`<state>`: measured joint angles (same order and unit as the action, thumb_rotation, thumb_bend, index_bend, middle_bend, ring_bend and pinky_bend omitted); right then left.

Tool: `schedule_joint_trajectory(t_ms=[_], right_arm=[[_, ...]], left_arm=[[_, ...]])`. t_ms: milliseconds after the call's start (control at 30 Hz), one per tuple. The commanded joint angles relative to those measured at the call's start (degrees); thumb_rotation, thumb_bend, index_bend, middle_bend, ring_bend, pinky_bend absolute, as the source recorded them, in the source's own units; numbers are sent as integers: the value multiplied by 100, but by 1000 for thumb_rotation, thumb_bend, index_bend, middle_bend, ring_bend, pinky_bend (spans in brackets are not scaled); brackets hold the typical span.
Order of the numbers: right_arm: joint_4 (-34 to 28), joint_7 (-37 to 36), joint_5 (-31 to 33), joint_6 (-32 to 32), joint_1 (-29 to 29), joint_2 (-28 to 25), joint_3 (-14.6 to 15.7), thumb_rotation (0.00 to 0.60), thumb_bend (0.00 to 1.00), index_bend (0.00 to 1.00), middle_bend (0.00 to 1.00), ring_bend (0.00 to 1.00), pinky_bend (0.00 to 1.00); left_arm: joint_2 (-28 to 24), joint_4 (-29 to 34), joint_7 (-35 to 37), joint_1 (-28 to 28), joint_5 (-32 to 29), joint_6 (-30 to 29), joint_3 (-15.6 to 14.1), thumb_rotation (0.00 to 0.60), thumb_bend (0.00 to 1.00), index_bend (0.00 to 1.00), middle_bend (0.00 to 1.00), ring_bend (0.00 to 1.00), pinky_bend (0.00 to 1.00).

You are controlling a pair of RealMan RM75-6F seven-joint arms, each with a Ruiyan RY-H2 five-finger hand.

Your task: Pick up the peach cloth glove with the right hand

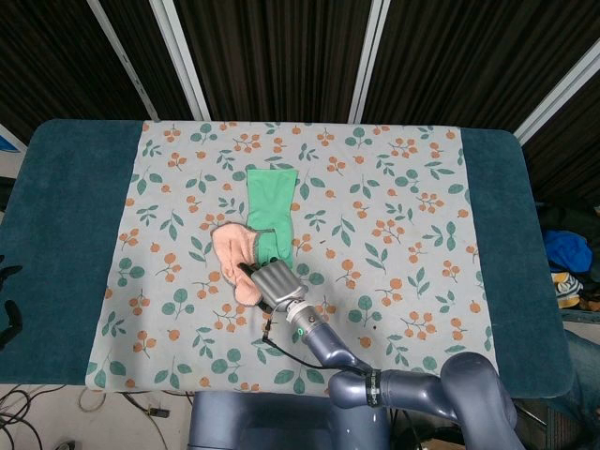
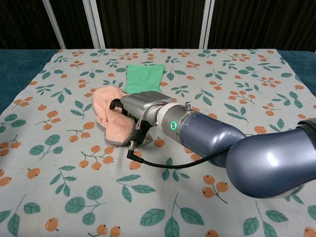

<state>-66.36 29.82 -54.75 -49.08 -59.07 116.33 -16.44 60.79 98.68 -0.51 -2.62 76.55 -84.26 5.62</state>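
Right hand lies on the peach glove (grip unclear), green glove just beside.

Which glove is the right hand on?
The peach cloth glove; the right hand rests on its near end. The green rubber glove lies flat behind.

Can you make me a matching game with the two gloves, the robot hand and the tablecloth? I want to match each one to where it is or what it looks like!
Things:
1. peach cloth glove
2. green glove
3. right hand
4. tablecloth

Descriptions:
A. covered with orange fruit and leaf prints
B. grey metal, resting on top of the peach glove
C. crumpled in a soft heap
D. lying flat, cuff pointing away from the robot

Right pairs: 1-C, 2-D, 3-B, 4-A
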Motion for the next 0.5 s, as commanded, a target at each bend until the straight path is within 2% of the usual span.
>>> schedule_joint_trajectory(t_ms=[33, 233, 333, 500], right_arm=[[-9, -217, -167, -228, 98, 51, -32, 600, 430, 325, 481, 571, 464], [-8, -278, -148, -175, 196, -24, 18, 600, 435, 449, 558, 612, 466], [-115, -367, -157, -225, 272, -117, -14, 600, 445, 571, 613, 628, 466], [-376, -513, -254, -388, 444, -350, -23, 600, 493, 696, 654, 658, 489]], left_arm=[[-1, 3, -3, -2, 0, -2, 2, 600, 696, 207, 77, 93, 33], [-3, 5, -9, 5, -12, -6, -3, 600, 696, 207, 77, 93, 33], [-11, 19, 0, 4, -22, -3, 0, 600, 696, 207, 77, 93, 33], [-28, 49, 9, -2, -55, 15, 14, 600, 696, 208, 77, 93, 33]])
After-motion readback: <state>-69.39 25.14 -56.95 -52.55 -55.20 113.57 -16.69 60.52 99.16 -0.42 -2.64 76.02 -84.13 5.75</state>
